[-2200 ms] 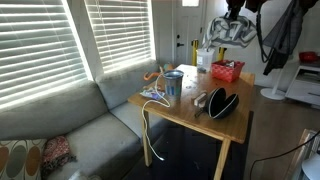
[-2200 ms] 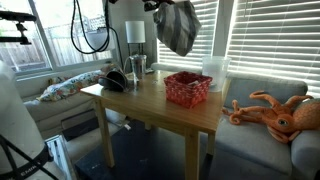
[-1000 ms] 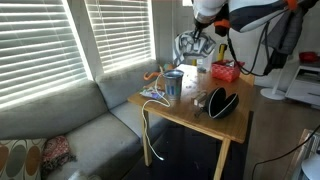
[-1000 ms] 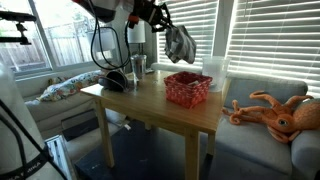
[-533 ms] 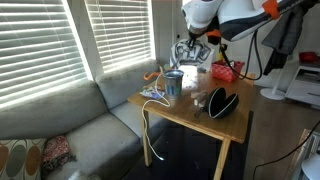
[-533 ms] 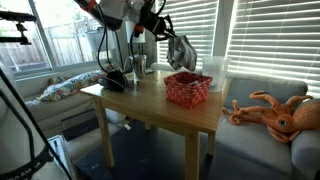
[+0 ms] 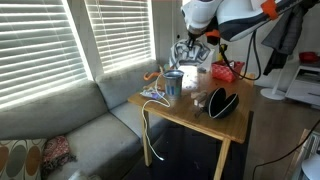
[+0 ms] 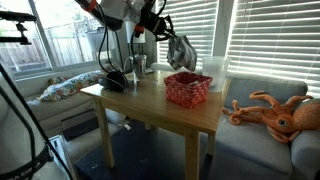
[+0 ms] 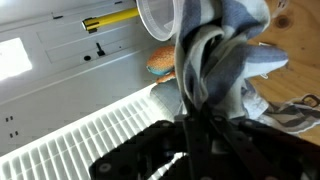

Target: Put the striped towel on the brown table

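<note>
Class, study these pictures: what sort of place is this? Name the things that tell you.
Most likely a home living room: a grey sofa sits beneath slatted window blinds, and an orange octopus soft toy lies on the seating.

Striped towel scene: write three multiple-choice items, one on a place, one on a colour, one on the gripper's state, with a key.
1. Where is the striped towel relative to the brown table?
A. Lying flat on it
B. Hanging above it
C. Under it

2. What colour is the basket on the table?
A. Red
B. Blue
C. Green

3. How is the gripper?
A. Open and empty
B. Shut on the striped towel
C. Out of view

Key: 1 B, it dangles clear of the top in both exterior views; 2 A, its sides are red; 3 B, the wrist view shows it clamped on the cloth.
</note>
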Tool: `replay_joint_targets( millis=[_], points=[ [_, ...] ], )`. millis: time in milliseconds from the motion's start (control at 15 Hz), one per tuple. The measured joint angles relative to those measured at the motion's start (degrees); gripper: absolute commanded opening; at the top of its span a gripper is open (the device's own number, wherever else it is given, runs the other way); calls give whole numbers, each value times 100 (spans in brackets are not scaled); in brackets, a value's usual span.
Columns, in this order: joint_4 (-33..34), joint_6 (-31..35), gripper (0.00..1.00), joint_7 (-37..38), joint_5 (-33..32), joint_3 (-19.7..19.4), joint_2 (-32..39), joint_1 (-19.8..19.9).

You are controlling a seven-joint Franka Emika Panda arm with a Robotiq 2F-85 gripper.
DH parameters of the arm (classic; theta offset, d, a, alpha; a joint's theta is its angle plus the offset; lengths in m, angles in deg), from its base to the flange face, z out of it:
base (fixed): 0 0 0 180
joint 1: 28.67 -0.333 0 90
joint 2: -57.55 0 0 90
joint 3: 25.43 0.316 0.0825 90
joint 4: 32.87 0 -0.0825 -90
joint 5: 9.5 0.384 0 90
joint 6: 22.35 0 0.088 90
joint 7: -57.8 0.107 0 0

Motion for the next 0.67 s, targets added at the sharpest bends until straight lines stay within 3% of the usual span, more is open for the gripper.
replay_joint_targets(
  millis=[667],
  points=[
    [462,195,2,477,-559,-56,802,0]
  ],
)
